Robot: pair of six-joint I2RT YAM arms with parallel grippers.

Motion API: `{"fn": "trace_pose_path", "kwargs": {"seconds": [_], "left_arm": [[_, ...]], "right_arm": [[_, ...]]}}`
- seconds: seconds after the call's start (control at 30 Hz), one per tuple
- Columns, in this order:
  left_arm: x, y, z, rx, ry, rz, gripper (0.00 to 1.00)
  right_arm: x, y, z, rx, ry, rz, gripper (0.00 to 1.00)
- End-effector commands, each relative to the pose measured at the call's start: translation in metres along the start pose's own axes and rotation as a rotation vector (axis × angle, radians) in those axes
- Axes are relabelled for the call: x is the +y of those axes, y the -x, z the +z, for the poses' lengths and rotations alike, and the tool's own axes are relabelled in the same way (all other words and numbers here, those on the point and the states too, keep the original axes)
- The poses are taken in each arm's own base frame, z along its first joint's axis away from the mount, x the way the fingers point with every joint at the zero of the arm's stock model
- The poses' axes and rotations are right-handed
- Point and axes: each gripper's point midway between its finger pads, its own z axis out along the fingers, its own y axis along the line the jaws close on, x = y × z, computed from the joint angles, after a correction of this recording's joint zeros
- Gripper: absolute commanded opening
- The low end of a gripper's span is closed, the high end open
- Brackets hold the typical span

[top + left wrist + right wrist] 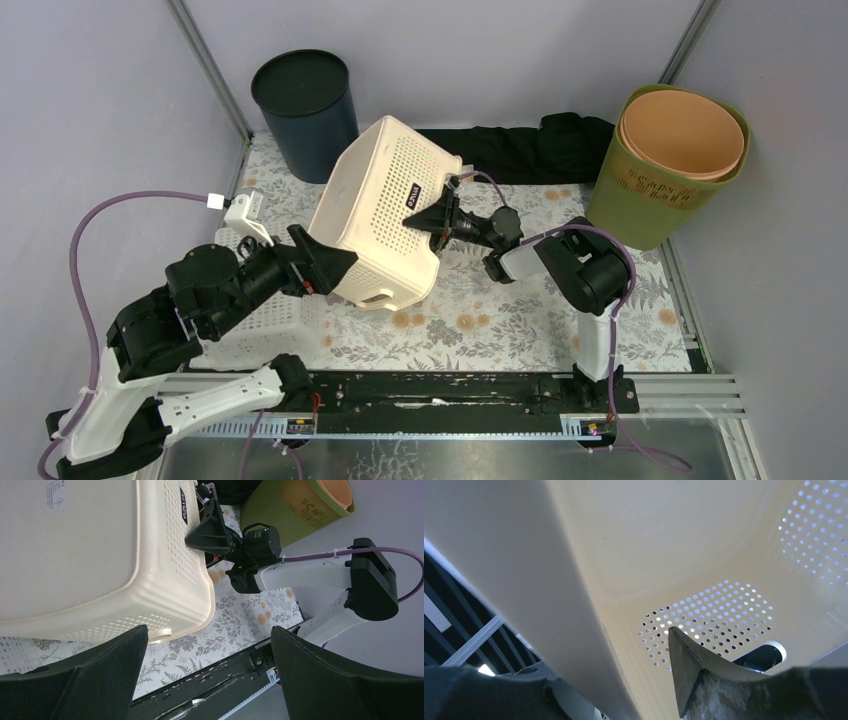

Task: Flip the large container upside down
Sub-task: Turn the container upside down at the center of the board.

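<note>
The large container [385,200] is a cream perforated basket, tipped up on its near lower edge over the floral mat, with its base facing up and left. It also shows in the left wrist view [90,555] and fills the right wrist view [674,540]. My right gripper [435,212] straddles its right rim wall, one finger [704,680] inside and the other outside, shut on the wall. It also shows in the left wrist view [205,530]. My left gripper [330,268] is open and empty [207,630] against the basket's lower left side.
A smaller white basket [260,320] lies under my left arm. A dark blue bin [305,100] stands at the back left, and a green bin with an orange liner [670,160] at the back right. Black cloth [530,145] lies along the back. A black rail [450,390] runs along the front.
</note>
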Motion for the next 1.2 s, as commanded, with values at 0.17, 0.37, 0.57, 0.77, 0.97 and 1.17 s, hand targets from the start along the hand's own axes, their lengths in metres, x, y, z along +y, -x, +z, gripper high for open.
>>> {"fn": "trace_pose_path", "kwargs": {"seconds": [0.17,0.37,0.57,0.77,0.97,1.17], "left_arm": [[0.001,-0.001,0.004,-0.013,-0.002,0.000,1.00],[0.003,-0.002,0.003,-0.014,0.000,-0.004,1.00],[0.003,-0.004,0.005,-0.011,0.000,-0.005,1.00],[0.003,-0.005,0.006,-0.009,0.000,-0.009,1.00],[0.003,-0.007,0.008,-0.003,-0.001,-0.009,1.00],[0.002,-0.009,0.010,0.003,-0.001,-0.010,1.00]], "right_arm": [[-0.011,-0.007,-0.027,0.016,-0.027,-0.064,0.56],[-0.015,-0.007,-0.037,-0.001,-0.046,-0.058,0.56],[-0.015,-0.005,-0.043,-0.011,-0.053,-0.060,0.55],[-0.020,-0.003,-0.053,-0.030,-0.074,-0.051,0.55],[-0.026,-0.001,-0.064,-0.050,-0.096,-0.048,0.55],[-0.029,0.001,-0.073,-0.064,-0.111,-0.048,0.55]]}}
